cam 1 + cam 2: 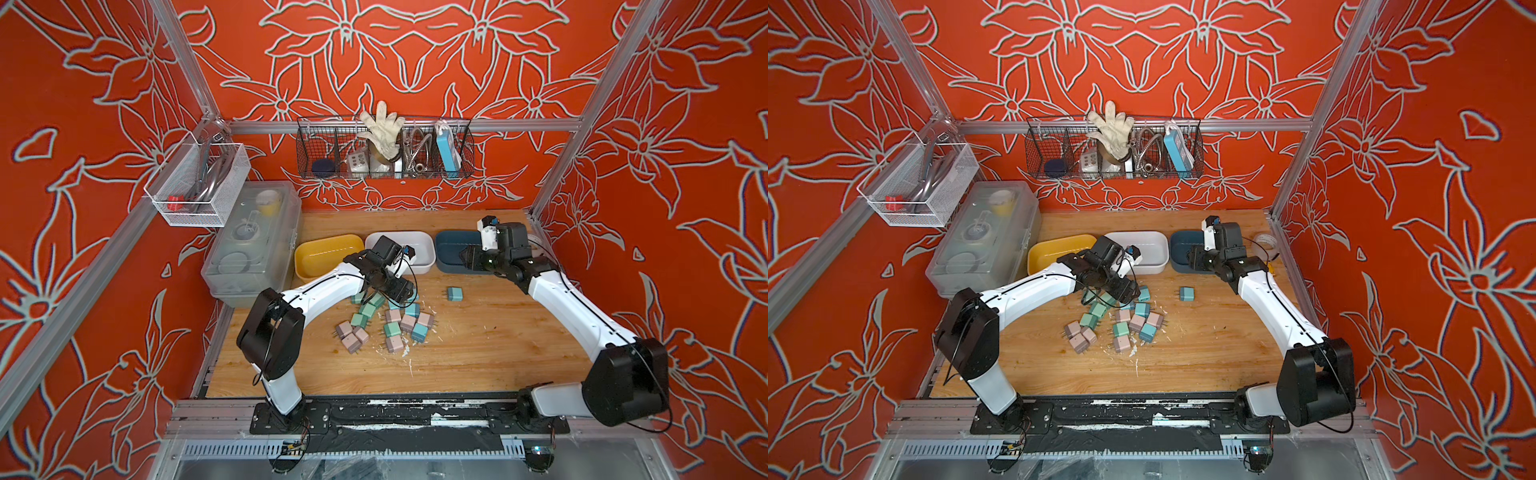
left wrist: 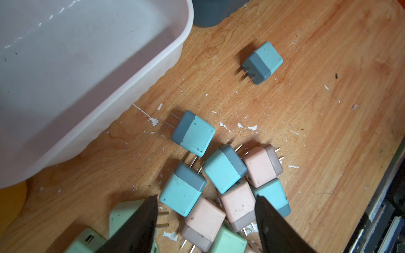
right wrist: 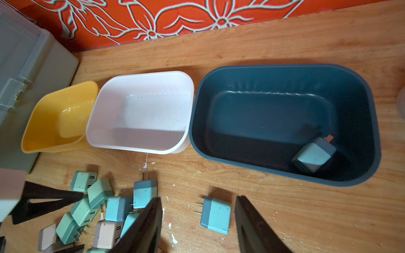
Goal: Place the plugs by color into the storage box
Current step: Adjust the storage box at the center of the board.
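Wooden tabletop bears plugs heaped under the left pincer.

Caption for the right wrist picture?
Right claw open near a lone blue plug; another plug lies in the dark blue bin.

Along the table's far edge stand a yellow bin, a white bin and a dark blue bin. The plugs lie heaped mid-table, with one light blue plug apart. The left tool hangs over the heap's far side, and the right tool hangs over the dark blue bin.
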Controlling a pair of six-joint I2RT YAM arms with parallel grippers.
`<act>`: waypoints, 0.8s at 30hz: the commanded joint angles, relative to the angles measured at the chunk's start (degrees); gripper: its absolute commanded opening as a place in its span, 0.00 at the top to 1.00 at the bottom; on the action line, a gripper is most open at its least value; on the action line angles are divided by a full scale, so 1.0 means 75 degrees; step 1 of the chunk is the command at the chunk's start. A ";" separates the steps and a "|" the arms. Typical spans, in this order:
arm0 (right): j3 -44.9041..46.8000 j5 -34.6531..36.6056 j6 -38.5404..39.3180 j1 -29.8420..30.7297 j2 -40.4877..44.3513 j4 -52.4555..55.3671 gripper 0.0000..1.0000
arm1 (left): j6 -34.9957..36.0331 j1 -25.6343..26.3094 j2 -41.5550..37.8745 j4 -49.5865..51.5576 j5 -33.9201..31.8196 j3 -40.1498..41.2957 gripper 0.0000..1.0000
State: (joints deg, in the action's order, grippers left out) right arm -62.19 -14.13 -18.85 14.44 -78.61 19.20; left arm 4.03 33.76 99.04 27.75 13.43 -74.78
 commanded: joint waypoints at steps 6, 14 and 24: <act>0.0183 -0.0164 -0.0076 0.0023 0.0010 0.0448 0.42 | 0.0008 -0.0020 0.0042 -0.0020 0.0187 -0.0013 0.29; 0.0295 0.0112 0.0013 0.0019 -0.0231 0.0609 0.41 | 0.0065 -0.0021 0.0143 0.0126 0.0180 -0.0182 0.29; -0.0869 0.0775 -0.0076 -0.0003 -0.2248 0.0186 0.42 | -0.0056 -0.0135 0.0679 0.0583 0.0322 -0.1003 0.30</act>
State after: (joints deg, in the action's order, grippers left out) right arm -65.25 -10.66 -18.76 14.44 -91.42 22.04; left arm 3.92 33.36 102.10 29.71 14.50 -81.01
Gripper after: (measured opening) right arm 0.576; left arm 0.701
